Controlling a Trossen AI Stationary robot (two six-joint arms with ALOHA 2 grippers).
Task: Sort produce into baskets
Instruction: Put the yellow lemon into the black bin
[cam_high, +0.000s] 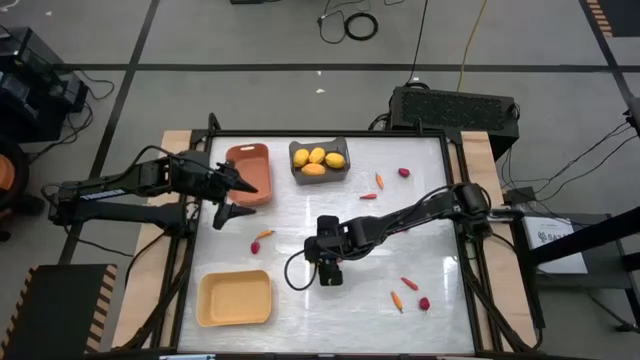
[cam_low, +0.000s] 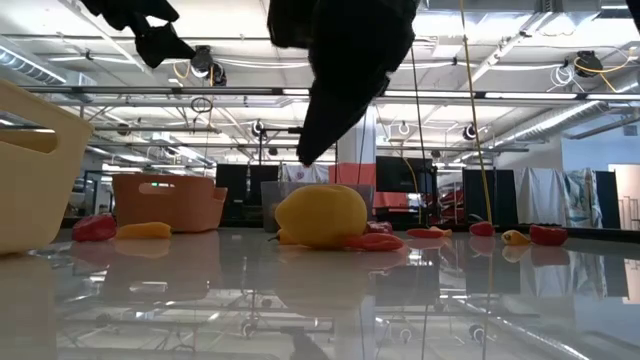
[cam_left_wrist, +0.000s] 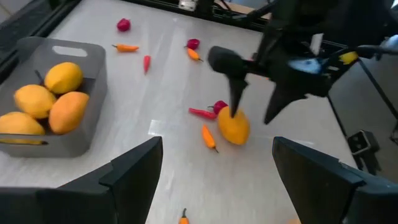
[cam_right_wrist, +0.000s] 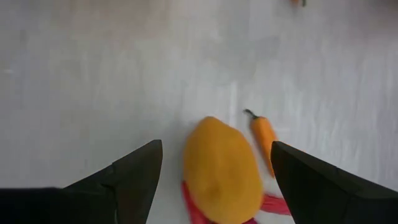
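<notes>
A plump yellow-orange fruit (cam_right_wrist: 221, 171) lies on the white table with a thin orange stick (cam_right_wrist: 264, 138) and a red piece (cam_right_wrist: 273, 204) beside it. My right gripper (cam_right_wrist: 216, 146) hangs open just above it, pointing steeply down with a finger on either side, and touches nothing; in the low view its tip (cam_low: 305, 152) is clear of the fruit (cam_low: 320, 215). In the high view the right gripper (cam_high: 328, 268) hides the fruit. My left gripper (cam_high: 236, 200) waits open in the air by the orange-brown basket (cam_high: 248, 172). The dark grey basket (cam_high: 320, 172) holds several yellow fruits (cam_left_wrist: 50, 99).
The pale yellow basket (cam_high: 235, 298) sits near the front left. Small orange and red pieces lie scattered: by the middle left (cam_high: 263, 238), right of the grey basket (cam_high: 380, 181) (cam_high: 404, 172), and at the front right (cam_high: 408, 284) (cam_high: 424, 303).
</notes>
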